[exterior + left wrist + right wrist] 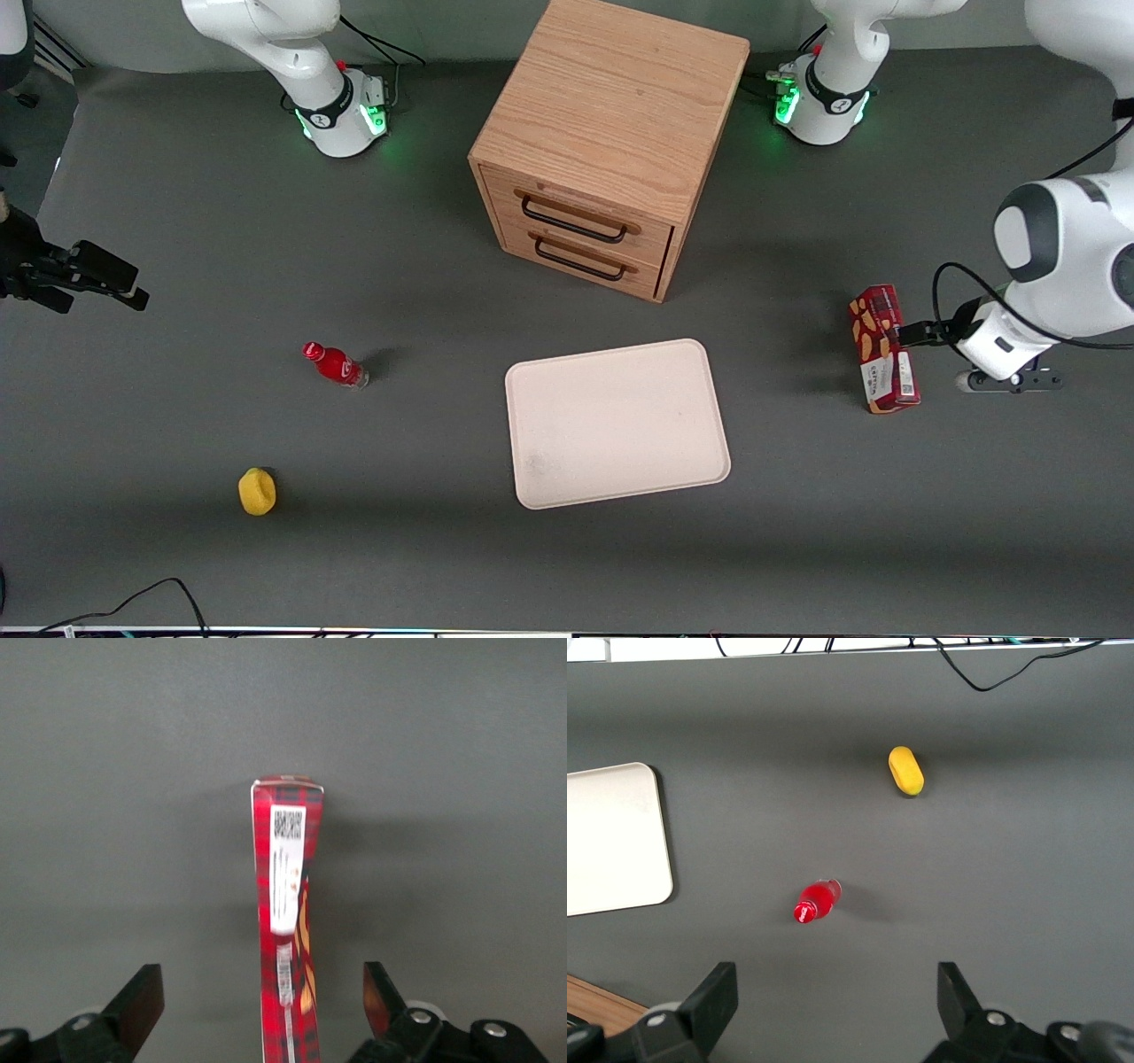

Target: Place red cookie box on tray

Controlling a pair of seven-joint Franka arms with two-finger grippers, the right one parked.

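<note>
The red cookie box (881, 347) stands on its long narrow edge on the grey table, toward the working arm's end, apart from the tray. In the left wrist view the red cookie box (285, 904) shows its thin edge with a white label patch and a QR code. My left gripper (912, 335) is above the box. It is open, and the box is seen below, between the two dark fingertips (142, 992) of the gripper (261, 985) with a clear gap on each side. The cream-white tray (620, 425) lies flat mid-table with nothing on it.
A wooden two-drawer cabinet (602, 151) stands farther from the front camera than the tray. A small red bottle (335, 364) and a yellow object (257, 491) lie toward the parked arm's end. Bare grey table separates box and tray.
</note>
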